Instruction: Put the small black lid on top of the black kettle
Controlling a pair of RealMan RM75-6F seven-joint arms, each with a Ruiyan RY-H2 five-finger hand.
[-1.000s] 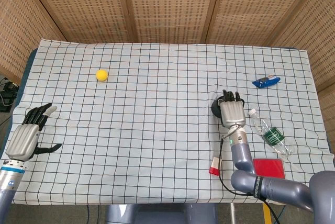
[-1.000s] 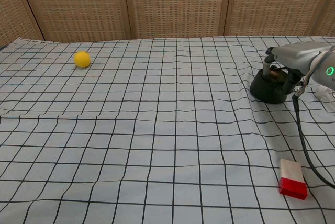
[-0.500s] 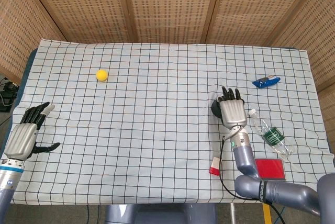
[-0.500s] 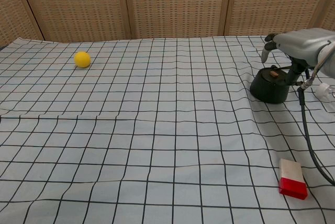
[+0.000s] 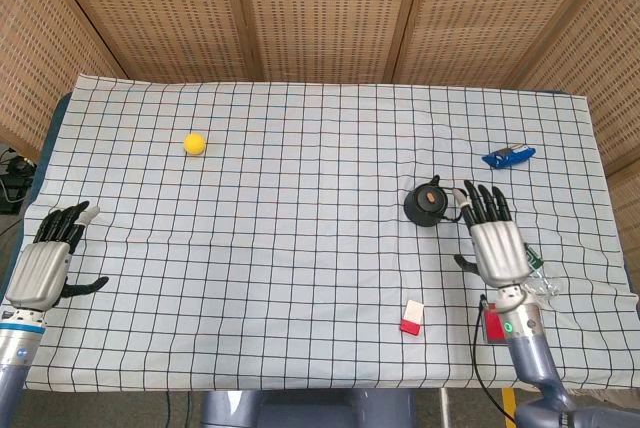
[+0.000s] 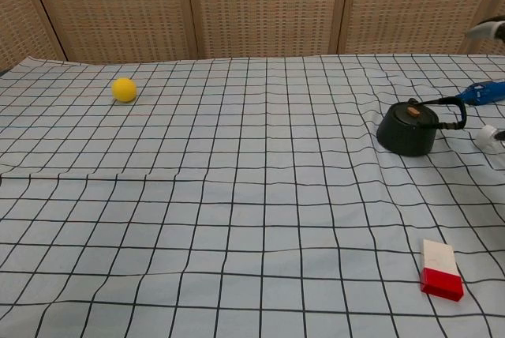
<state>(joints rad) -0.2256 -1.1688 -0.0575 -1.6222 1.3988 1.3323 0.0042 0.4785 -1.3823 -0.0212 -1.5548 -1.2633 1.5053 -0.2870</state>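
The black kettle (image 5: 427, 204) stands at centre right of the checked cloth, also seen in the chest view as the kettle (image 6: 407, 129) with its handle pointing right. The small black lid (image 6: 412, 114) with a brown knob sits on top of it. My right hand (image 5: 496, 239) hovers just right of the kettle, nearer the front edge, with fingers spread and nothing in them. It is apart from the kettle. Only a sliver of it shows at the chest view's top right edge. My left hand (image 5: 44, 264) hovers at the far left with its fingers apart, holding nothing.
A yellow ball (image 5: 194, 143) lies at the back left. A blue object (image 5: 508, 156) is behind the kettle to the right. A plastic bottle (image 5: 525, 263) lies partly under my right hand. A red and white block (image 5: 410, 317) and a red card (image 5: 492, 325) lie near the front edge.
My right hand has lifted off the kettle and drawn back to the right and toward the front edge, leaving the lid on the kettle. The left hand slid slightly toward the front.
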